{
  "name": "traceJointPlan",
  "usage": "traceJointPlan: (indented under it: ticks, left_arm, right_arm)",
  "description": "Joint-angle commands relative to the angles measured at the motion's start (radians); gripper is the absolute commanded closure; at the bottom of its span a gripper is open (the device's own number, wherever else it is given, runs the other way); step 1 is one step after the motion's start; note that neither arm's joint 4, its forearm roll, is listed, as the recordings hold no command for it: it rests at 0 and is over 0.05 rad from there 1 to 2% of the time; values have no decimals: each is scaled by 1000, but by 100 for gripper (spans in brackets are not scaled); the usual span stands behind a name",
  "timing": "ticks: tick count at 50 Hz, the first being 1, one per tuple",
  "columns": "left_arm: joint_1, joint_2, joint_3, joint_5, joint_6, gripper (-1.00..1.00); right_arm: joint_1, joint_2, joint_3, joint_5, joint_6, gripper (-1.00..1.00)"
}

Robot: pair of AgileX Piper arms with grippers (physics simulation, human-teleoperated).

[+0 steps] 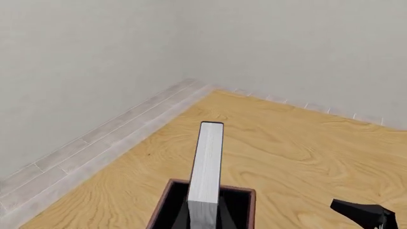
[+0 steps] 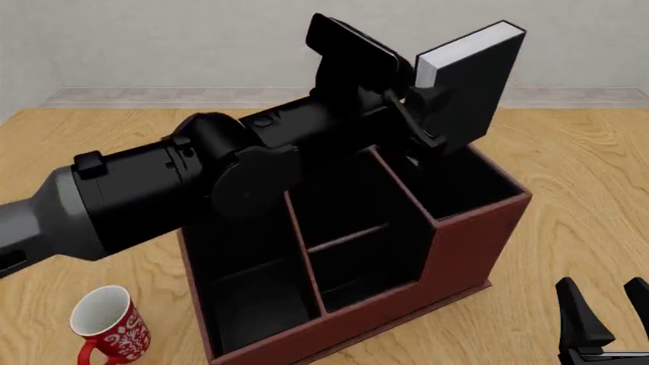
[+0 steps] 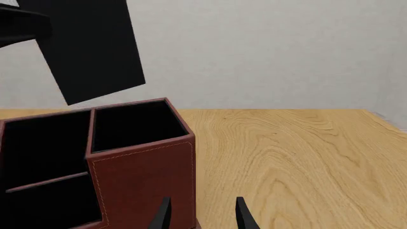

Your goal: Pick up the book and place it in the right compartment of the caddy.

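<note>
My left gripper (image 2: 424, 103) is shut on the book (image 2: 473, 82), a thick black hardcover with a white page block. It holds the book tilted in the air just above the caddy's right compartment (image 2: 461, 181). In the left wrist view the book's page edge (image 1: 207, 164) points down at that black-lined cell (image 1: 240, 206). In the right wrist view the book's black cover (image 3: 89, 52) hangs above the right compartment (image 3: 135, 123) without touching the rim. The caddy (image 2: 461, 251) is a dark reddish-brown box. My right gripper (image 2: 606, 318) is open and empty, low beside the caddy's right front corner.
A red mug (image 2: 106, 325) with a white pattern stands on the table at the caddy's front left. My left arm (image 2: 193, 186) lies across the caddy's left and middle cells. The wooden table (image 3: 299, 157) runs to a pale wall behind.
</note>
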Motion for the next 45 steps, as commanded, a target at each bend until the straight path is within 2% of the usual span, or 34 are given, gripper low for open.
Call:
traceJointPlan:
  ticks: [1, 20, 45]
  left_arm:
    - [24, 44, -58, -11, 3, 100]
    - [58, 118, -72, -53, -36, 100]
    - [54, 139, -4, -126, -74, 100]
  right_arm:
    - [0, 0, 0, 0, 0, -100]
    - [0, 0, 0, 0, 0, -100]
    - [0, 0, 0, 0, 0, -100]
